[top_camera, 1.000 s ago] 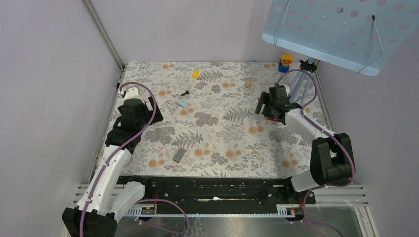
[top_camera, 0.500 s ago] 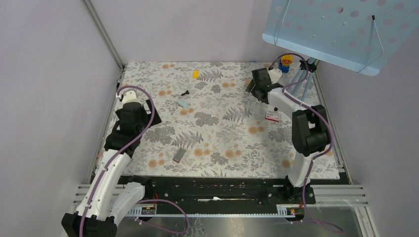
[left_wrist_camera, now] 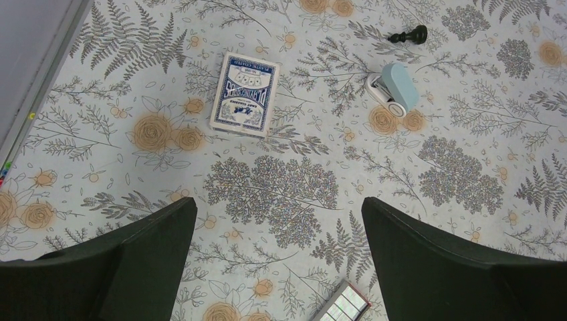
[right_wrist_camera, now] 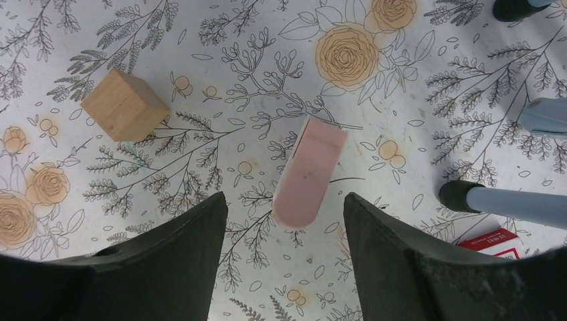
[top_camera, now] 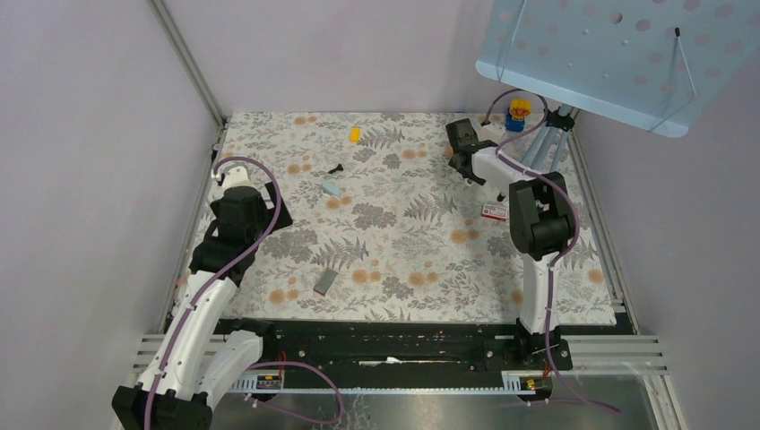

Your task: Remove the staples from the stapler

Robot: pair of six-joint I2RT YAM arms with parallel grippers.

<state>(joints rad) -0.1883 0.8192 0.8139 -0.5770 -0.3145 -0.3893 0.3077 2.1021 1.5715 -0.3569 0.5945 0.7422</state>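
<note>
A floral-patterned surface (top_camera: pixel 403 260) is enclosed by pale lilac walls. Toward 1 o'clock on it, a pink stapler (right_wrist_camera: pixel 309 170) is seen lying flat in the right wrist view. The right claw (right_wrist_camera: pixel 284 200) is held above it with its jaws apart, one on each side of the stapler and neither touching it. A wooden block (right_wrist_camera: pixel 125 105) is found at 10 o'clock from the stapler, well apart. At the left side, the left claw (left_wrist_camera: pixel 277 214) is spread wide with nothing held. Beyond it a card deck (left_wrist_camera: pixel 245 93) is seen at 11 o'clock and a light-blue object (left_wrist_camera: pixel 396 88) at 1 o'clock.
</note>
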